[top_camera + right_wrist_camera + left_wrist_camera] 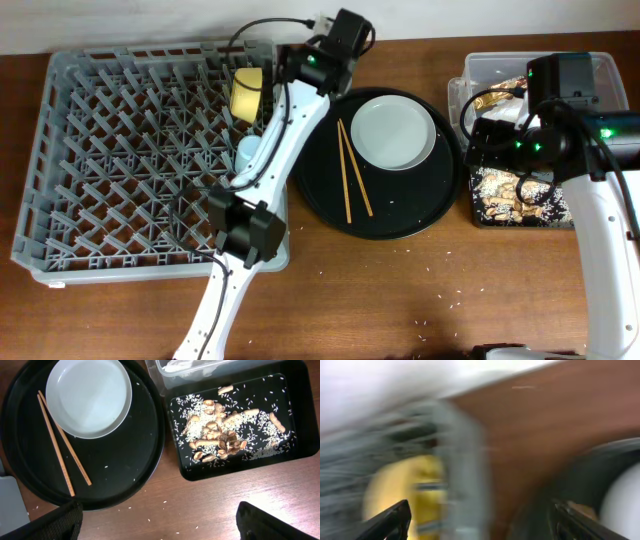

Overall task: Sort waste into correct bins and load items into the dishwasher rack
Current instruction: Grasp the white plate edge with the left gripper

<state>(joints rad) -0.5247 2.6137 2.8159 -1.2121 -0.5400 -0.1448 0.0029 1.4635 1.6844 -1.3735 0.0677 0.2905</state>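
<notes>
My left gripper (481, 507) hangs open and empty by the far corner of the rack (38, 135), so the yellow bowl is nearest it, long axis running back toward me.

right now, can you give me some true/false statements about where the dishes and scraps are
1. The plate sits on the round black tray. True.
2. The yellow bowl is in the rack. True.
3. The chopsticks are in the rack. False: they lie on the round black tray, beside the plate.
4. The food scraps are on the plate. False: they lie with rice grains in the shallow black tray; the plate looks bare.
</notes>
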